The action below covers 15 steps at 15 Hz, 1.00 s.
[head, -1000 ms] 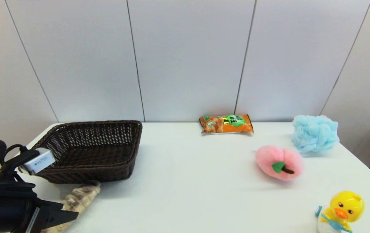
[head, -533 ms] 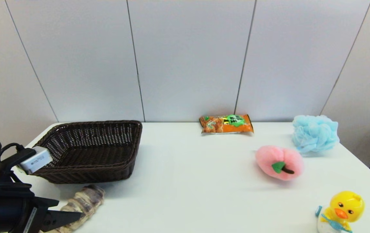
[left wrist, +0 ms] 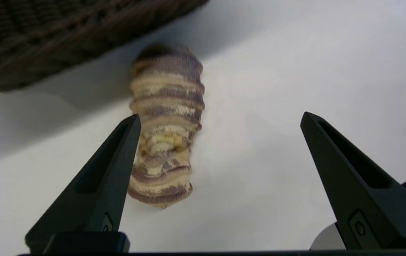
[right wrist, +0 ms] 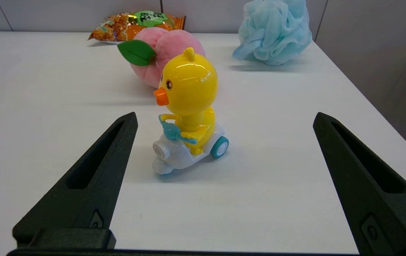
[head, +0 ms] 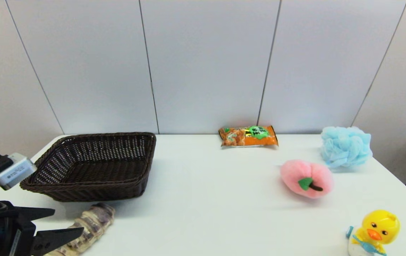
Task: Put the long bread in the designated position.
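Observation:
The long bread (head: 88,226), a beige loaf with brown-grey stripes, lies on the white table just in front of the dark wicker basket (head: 92,192), outside it. My left gripper (head: 68,221) hovers at the bread's near end, open and holding nothing. In the left wrist view the bread (left wrist: 165,124) lies lengthwise beside one finger (left wrist: 110,170) of the left gripper (left wrist: 220,117), its far end near the basket (left wrist: 46,35). My right gripper (right wrist: 224,115) is open and empty at the table's near right and does not appear in the head view.
A yellow duck toy on a scooter (head: 373,231) (right wrist: 185,113) stands right before the right gripper. A pink plush peach (head: 306,177), a blue bath pouf (head: 345,146) and an orange snack packet (head: 248,136) lie at the right and back.
My left gripper has spread its fingers and drawn back toward the near left. The bread shifted slightly to the right early on and now lies still.

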Tool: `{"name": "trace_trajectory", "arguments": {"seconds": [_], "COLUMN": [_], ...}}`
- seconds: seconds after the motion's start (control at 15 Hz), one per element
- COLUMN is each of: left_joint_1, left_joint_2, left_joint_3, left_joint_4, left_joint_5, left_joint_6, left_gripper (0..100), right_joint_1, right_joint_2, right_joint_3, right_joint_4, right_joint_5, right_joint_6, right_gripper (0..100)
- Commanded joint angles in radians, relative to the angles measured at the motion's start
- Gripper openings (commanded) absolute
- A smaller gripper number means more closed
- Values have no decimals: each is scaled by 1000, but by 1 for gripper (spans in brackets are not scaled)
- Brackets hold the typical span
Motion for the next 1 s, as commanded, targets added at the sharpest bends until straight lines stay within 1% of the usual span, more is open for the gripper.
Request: {"name": "trace_trajectory", "arguments": {"seconds": [0.07, 0.33, 0.4, 0.53, 0.73, 0.93, 1.0], "left_joint_1": [5, 58, 71, 73, 73, 76, 82], "left_joint_2": [-181, -307, -330, -402, -451, -511, -515], "left_joint_3": [3, 3, 6, 21, 46, 73, 86], "left_joint_4": [-120, -295, -328, -344, -350, -390, -390], "left_joint_5": [-2, -2, -2, 11, 74, 91, 120], "left_joint_6": [-7, -16, -53, -169, -250, -392, -395], "left_gripper": [100, 100, 100, 100, 100, 100, 100], "right_joint_1": [0, 0, 0, 0, 0, 0, 0], "right_joint_2": [0, 0, 0, 0, 0, 0, 0], "right_joint_3": [0, 0, 0, 0, 0, 0, 0], "right_joint_4": [0, 0, 0, 0, 0, 0, 0], "right_joint_5": [1, 1, 1, 1, 1, 1, 1], "right_joint_6": [0, 0, 0, 0, 0, 0, 0], "right_gripper": [100, 100, 100, 100, 100, 100, 100]}}
